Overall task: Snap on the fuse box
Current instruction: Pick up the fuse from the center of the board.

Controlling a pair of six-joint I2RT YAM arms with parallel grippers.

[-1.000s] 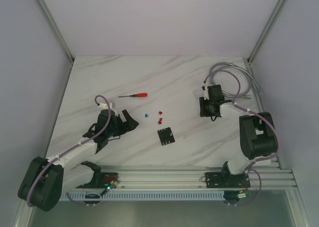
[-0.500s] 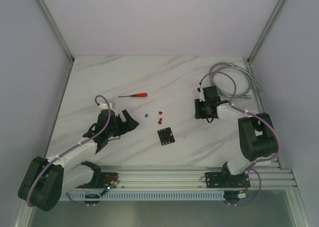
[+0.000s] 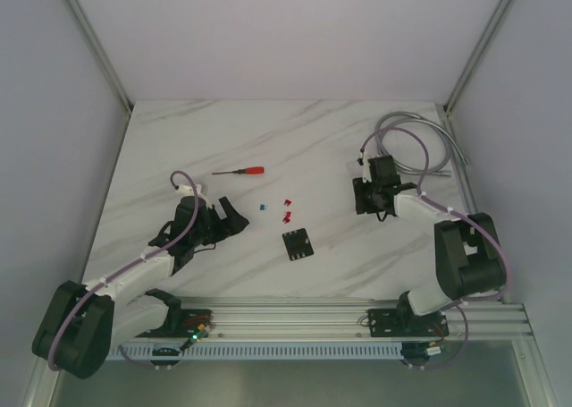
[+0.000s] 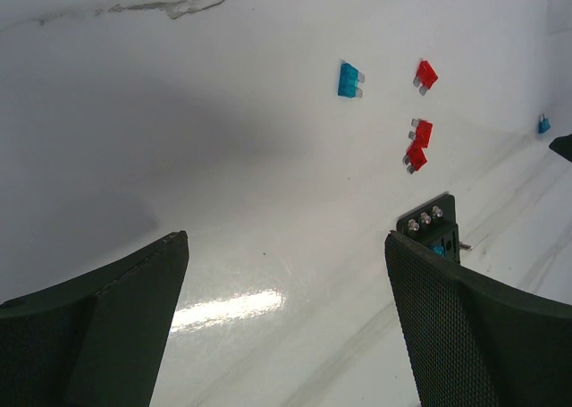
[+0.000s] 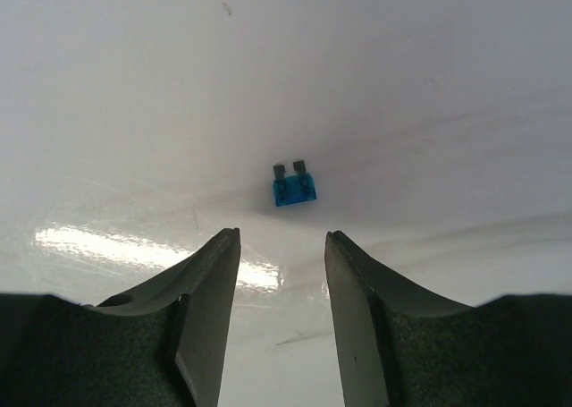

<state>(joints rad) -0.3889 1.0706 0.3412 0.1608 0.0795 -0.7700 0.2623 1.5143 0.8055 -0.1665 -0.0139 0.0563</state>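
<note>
Top external: fuse box (image 3: 297, 244) lies between both arms' open, empty jaws, touching neither.

The top camera hangs high above and behind the arm bases (image 3: 402, 322), which sit at 6 o'clock in its frame, and looks down and forward over the whole table (image 3: 268, 139) toward 12; it is the farthest view. The left wrist camera rides low, near the tabletop, looking between the left fingers (image 4: 107, 317) toward 3 o'clock of the top view at a blue fuse (image 4: 349, 80), red fuses (image 4: 418, 144) and the box (image 4: 433, 224); the top view shares these, near the table's middle. The right wrist camera, at 2 o'clock from the box, is nearest, looking steeply down between the right fingers (image 5: 201, 309) at a second blue fuse (image 5: 294, 189), hidden in the top view.
</note>
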